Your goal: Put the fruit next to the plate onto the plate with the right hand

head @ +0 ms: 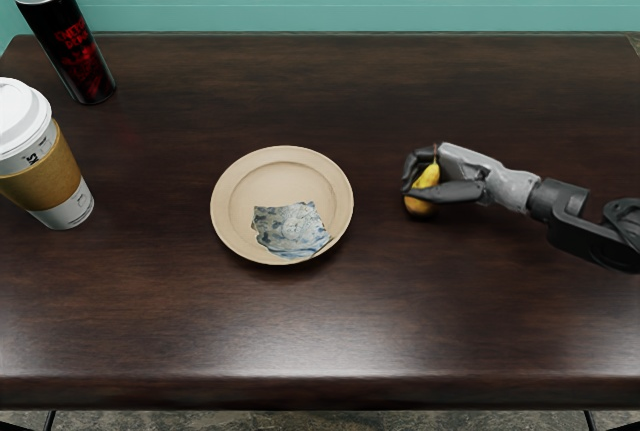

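Okay, we have the right hand (452,179) coming in from the right edge, fingers wrapped around the yellow fruit (419,205). Dark fingers curl over the fruit's far and left sides, thumb along the near side. So it is a grasp, not a loose hover. The fruit sits right of the plate (280,169), near it but with a clear gap, low over the table (400,321). We cannot tell whether it has left the surface or not. No left arm shows.

The plate is mid-table, and a crumpled blue-white thing (290,229) lies on its near-right part. A paper coffee cup (35,166) stands at the left edge and a red-black can (68,41) in the far left corner, both well clear of the path.

Risks as we judge them:
- The grip looks like it covers only the upper part of the fruit, so a rounded, smooth fruit could roll out during the carry to the left.
- If the lift is too low, the fruit or knuckles could clip the plate's right rim and shove or tip the plate.
- The crumpled thing takes up the side closest to the hand, so a drop there could leave the fruit perched on it and rolling off. The bare far-left part looks safer.
- Letting go from too high could bounce the fruit off the shallow plate.
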